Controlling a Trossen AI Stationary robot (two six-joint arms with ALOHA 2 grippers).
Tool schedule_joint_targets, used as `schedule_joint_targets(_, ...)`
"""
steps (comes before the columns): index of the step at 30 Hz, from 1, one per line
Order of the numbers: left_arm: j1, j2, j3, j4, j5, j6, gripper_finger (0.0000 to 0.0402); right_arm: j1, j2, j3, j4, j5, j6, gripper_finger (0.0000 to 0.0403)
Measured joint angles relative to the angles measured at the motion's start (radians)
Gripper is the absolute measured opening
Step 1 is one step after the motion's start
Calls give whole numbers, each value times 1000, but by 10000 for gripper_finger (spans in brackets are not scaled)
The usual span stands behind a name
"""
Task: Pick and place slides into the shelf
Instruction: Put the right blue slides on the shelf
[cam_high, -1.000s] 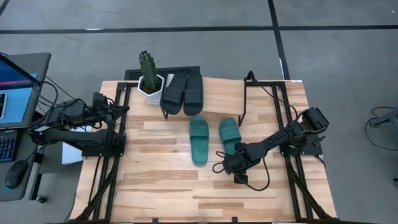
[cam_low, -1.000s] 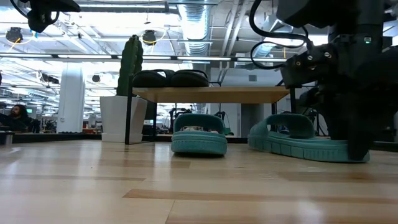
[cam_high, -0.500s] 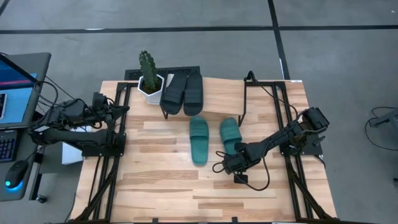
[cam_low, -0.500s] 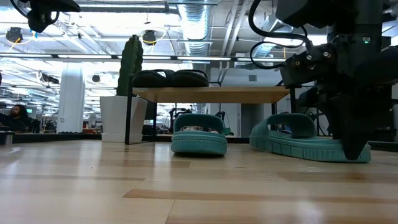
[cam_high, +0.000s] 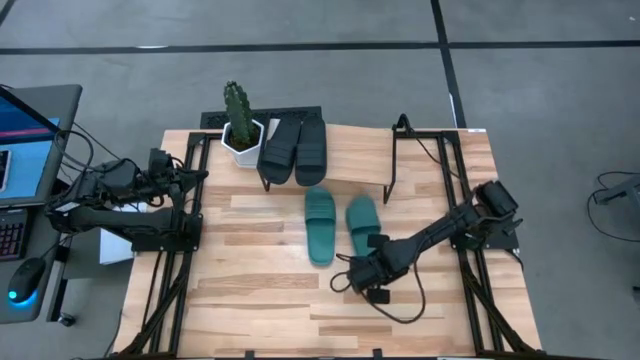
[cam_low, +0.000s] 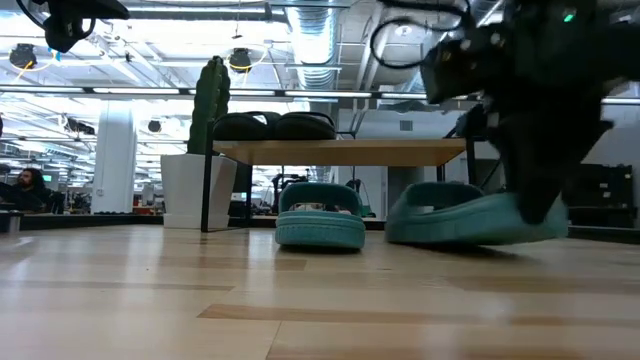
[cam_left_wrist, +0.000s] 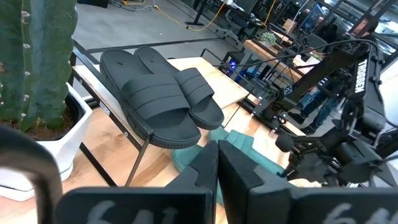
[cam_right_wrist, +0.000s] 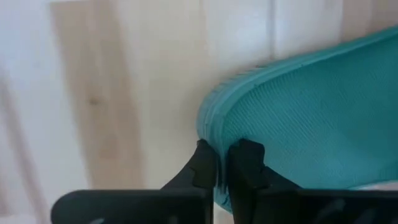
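Observation:
Two black slides (cam_high: 295, 148) lie side by side on the left part of the level light-wood shelf (cam_high: 350, 152). In front of the shelf, one teal slide (cam_high: 320, 226) lies flat on the table. My right gripper (cam_high: 366, 256) points down, shut on the near end of the second teal slide (cam_high: 362, 220) just to its right. In the low view this slide (cam_low: 465, 215) tilts with its near end raised. My left gripper (cam_high: 200, 176) waits shut at the table's left edge. My right gripper pinches the rounded rim of the teal slide's heel end (cam_right_wrist: 219, 134) between its two fingers, one finger (cam_right_wrist: 204, 167) on the outer wall and the other over the footbed. The fingers come from above. The heel end is lifted; the strap end (cam_low: 410, 228) stays low by the table.
A cactus in a white pot (cam_high: 240, 135) stands at the shelf's left end, next to the black slides. The shelf's right half is bare board. Black frame rails (cam_high: 470, 270) run along both table sides. Bare tabletop (cam_high: 260, 300) lies toward the near edge.
My right gripper has shut on the heel rim of the right teal slide while rising and going toward the table's left and near edge. The slide's heel end has lifted off the table and the slide has shifted left, closer to the other teal slide.

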Motion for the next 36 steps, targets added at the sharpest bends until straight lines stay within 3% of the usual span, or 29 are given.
schedule_joint_targets(16,0,0,0,0,0,0,0,119,-2,176,-223,-5,206,5)
schedule_joint_targets(36,0,0,0,0,0,-23,0,248,-5,453,-413,85,295,3)
